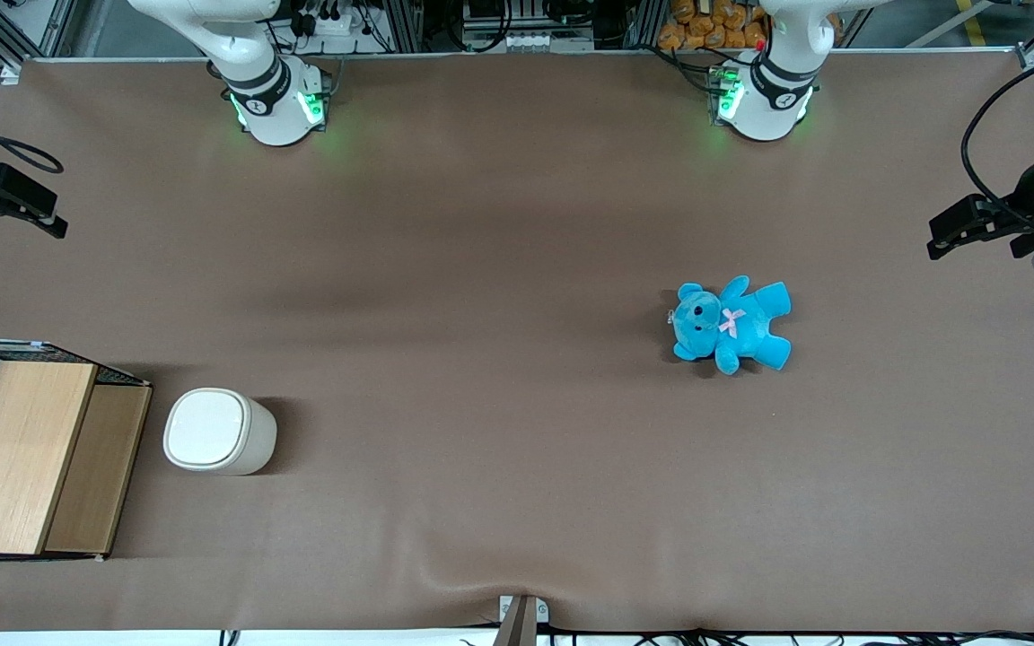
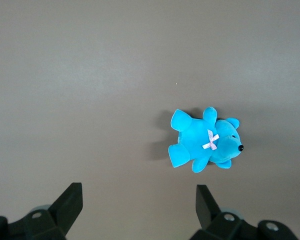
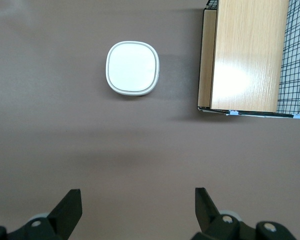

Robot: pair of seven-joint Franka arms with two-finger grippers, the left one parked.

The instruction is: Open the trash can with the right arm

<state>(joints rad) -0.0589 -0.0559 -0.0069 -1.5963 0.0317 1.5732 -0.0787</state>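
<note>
Cream-white trash can (image 1: 219, 432) sits shut near the desk's front edge, at the working arm's end, beside the wooden box (image 1: 32, 458). High above bare desk, the gripper (image 3: 137, 210) hangs with fingers apart. A crooked push could tip the can or bump the box.

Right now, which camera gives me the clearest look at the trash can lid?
Right wrist view: the trash can lid faces it squarely; the open gripper is high above it. Front view shows it obliquely beside the wooden box. Left wrist view misses it.
</note>
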